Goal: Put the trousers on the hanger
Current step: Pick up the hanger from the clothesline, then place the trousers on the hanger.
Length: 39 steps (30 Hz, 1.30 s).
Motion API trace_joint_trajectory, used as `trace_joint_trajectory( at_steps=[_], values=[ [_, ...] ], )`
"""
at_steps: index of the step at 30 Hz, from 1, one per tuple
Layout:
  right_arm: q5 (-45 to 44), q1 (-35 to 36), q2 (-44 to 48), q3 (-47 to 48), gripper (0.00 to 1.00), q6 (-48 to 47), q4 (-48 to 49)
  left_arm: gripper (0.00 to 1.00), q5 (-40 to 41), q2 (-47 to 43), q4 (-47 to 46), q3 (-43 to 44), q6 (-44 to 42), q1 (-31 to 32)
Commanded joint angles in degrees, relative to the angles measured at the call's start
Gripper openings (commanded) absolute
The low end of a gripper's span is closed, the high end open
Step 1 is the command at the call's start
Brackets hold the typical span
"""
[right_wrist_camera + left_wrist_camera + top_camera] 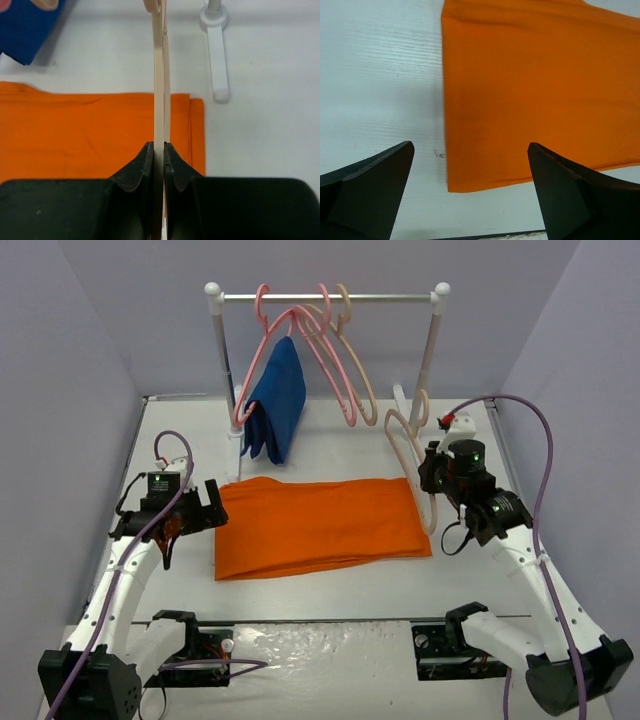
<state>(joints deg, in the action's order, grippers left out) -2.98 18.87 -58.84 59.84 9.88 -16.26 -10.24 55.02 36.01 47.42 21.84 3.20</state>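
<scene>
The orange trousers (320,525) lie folded flat in the middle of the table. My left gripper (205,505) is open and empty, just above their left end. In the left wrist view its fingers (370,185) straddle the near left corner of the trousers (540,90). My right gripper (435,475) is shut on the cream-beige hanger (400,435) and holds it upright at the right end of the trousers. In the right wrist view the hanger (159,75) runs up from between the closed gripper (159,147), over the trousers (75,130).
A clothes rack (325,298) stands at the back with pink hangers (300,340), another beige hanger (362,380) and a dark blue garment (278,400) hanging on it. Its white foot (217,65) lies just beyond the trousers' right end. Purple walls enclose the table.
</scene>
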Motion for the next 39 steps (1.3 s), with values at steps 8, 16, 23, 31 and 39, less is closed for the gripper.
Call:
trace_joint_trajectory(
  at_steps=[8,16,23,31,39],
  values=[
    [-3.74,18.53,10.31,-18.06,0.00,13.57,14.18,0.97,-4.03,7.32,-9.03,-2.46,8.75,-0.24],
    [-3.51,26.08,12.03,-22.09,0.00,12.06,20.00,0.90,3.77,7.46,-16.96,-8.75,14.06,-0.21],
    [-3.50,28.91,12.99,-23.78,0.00,10.78,22.67,0.84,5.55,13.20,-26.13,-12.59,14.75,-0.10],
    [-2.65,29.20,13.86,-25.01,0.00,10.36,23.55,0.73,0.70,23.18,-29.05,-11.23,13.67,0.03],
    [-2.29,29.68,12.10,-23.86,0.00,9.85,23.64,0.32,-1.62,26.12,-30.99,-14.67,16.95,2.71]
  ],
)
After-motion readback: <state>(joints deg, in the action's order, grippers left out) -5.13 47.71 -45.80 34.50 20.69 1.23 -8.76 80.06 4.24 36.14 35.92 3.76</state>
